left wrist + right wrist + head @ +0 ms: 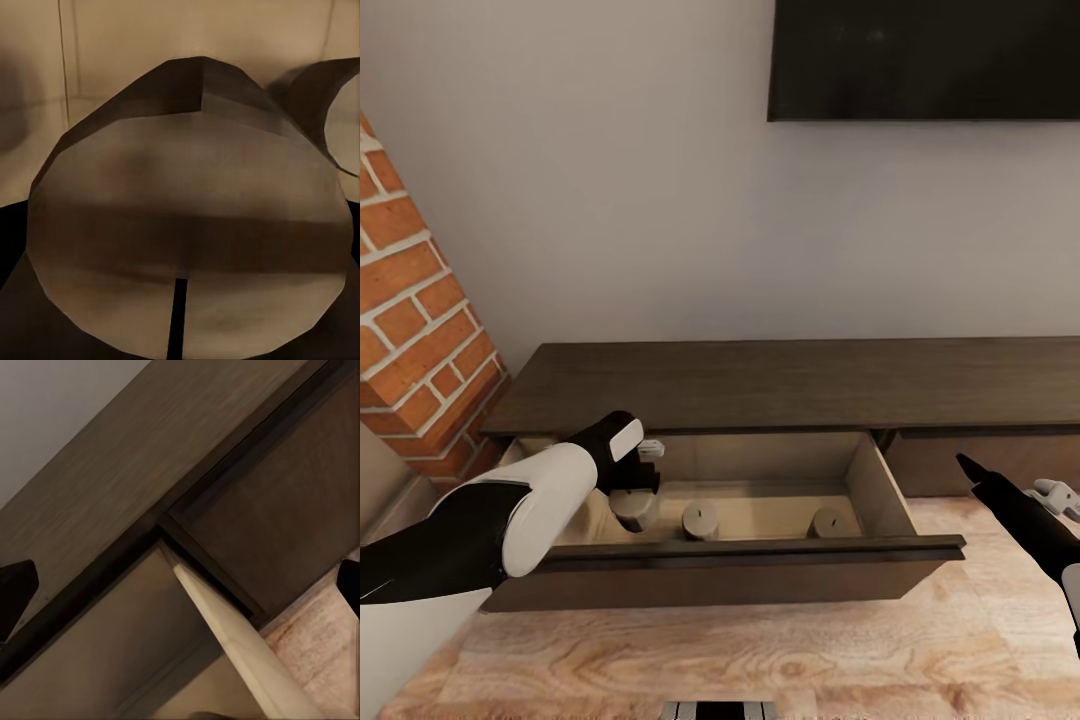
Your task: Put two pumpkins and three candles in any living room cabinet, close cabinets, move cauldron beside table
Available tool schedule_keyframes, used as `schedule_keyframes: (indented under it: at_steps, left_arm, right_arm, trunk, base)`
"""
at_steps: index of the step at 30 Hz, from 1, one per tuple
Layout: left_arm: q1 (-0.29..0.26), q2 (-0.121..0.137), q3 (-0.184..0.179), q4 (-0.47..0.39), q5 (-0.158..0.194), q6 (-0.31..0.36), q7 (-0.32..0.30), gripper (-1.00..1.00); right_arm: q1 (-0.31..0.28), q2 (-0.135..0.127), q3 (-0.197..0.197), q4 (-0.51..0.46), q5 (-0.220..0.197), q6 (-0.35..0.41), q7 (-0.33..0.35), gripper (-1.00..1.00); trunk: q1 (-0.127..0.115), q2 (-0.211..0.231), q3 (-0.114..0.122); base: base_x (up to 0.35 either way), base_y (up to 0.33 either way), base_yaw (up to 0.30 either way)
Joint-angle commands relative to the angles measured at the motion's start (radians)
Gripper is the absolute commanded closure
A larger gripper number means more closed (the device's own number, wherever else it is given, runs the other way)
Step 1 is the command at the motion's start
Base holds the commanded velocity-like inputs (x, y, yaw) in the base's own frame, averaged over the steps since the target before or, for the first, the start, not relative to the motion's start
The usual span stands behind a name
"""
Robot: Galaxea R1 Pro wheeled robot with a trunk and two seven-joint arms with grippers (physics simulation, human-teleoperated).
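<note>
Third candle (635,508) hangs in the left hand (637,497), pinched just over the open drawer's (730,575) floor at lower left of centre, beside two candles already inside, so lower it upright, then release cleanly.

A home living room, simulator render: dark flat TV (925,58) mounted on a plain pale wall, red brick fireplace (415,330) at left, long low dark wood cabinet (790,380) under the TV w/ one drawer open, light wood plank floor (760,660) in front.
</note>
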Motion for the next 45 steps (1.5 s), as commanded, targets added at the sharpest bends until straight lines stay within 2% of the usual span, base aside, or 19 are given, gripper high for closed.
schedule_keyframes:
  at_steps: [1, 7, 16, 17, 29, 36, 41, 45]
  left_arm:
    - [0.000, 0.000, -0.002, -0.002, 0.010, 0.003, 0.009, 1.00]
    - [0.000, -0.002, -0.002, -0.002, 0.009, 0.003, 0.009, 1.00]
    - [0.000, -0.002, -0.002, -0.002, 0.007, 0.002, 0.008, 1.00]
    - [0.000, -0.001, -0.002, -0.002, 0.007, 0.002, 0.008, -1.00]
    - [0.000, 0.002, -0.004, -0.003, 0.006, 0.001, 0.008, -1.00]
    - [0.000, 0.004, -0.005, -0.019, 0.007, -0.001, 0.006, -1.00]
    - [0.000, 0.015, -0.004, -0.050, 0.008, -0.003, 0.002, -1.00]
    - [0.000, 0.024, -0.002, -0.072, 0.011, -0.043, -0.002, -1.00]
  right_arm:
    - [-0.001, 0.000, 0.000, -0.002, -0.010, 0.004, -0.009, -1.00]
    - [-0.001, 0.000, 0.000, -0.002, -0.010, 0.004, -0.008, -1.00]
    - [-0.001, 0.000, 0.000, -0.002, -0.010, 0.004, -0.008, -1.00]
    - [-0.001, 0.000, 0.000, -0.002, -0.010, 0.004, -0.008, -1.00]
    - [-0.001, -0.003, 0.000, -0.002, -0.010, 0.004, -0.007, -1.00]
    - [-0.001, -0.003, 0.000, -0.002, -0.010, 0.004, -0.007, -1.00]
    - [-0.001, -0.003, 0.000, -0.002, -0.010, 0.004, -0.008, -1.00]
    - [-0.001, -0.002, 0.000, -0.002, -0.010, 0.004, -0.008, -1.00]
  trunk:
    - [0.000, -0.001, -0.005]
    - [0.003, -0.002, -0.028]
    - [0.003, -0.002, -0.028]
    - [0.003, -0.002, -0.028]
    - [0.003, -0.002, -0.028]
    - [0.000, 0.000, -0.001]
    - [-0.003, 0.001, 0.018]
    - [-0.004, 0.002, 0.034]
  base:
    - [0.000, 0.000, 0.000]
    - [0.000, 0.000, 0.000]
    - [0.000, 0.000, 0.000]
    - [0.000, 0.000, 0.000]
    - [0.000, 0.000, 0.000]
    - [0.000, 0.000, 0.000]
    - [0.000, 0.000, 0.000]
    - [0.000, 0.000, 0.000]
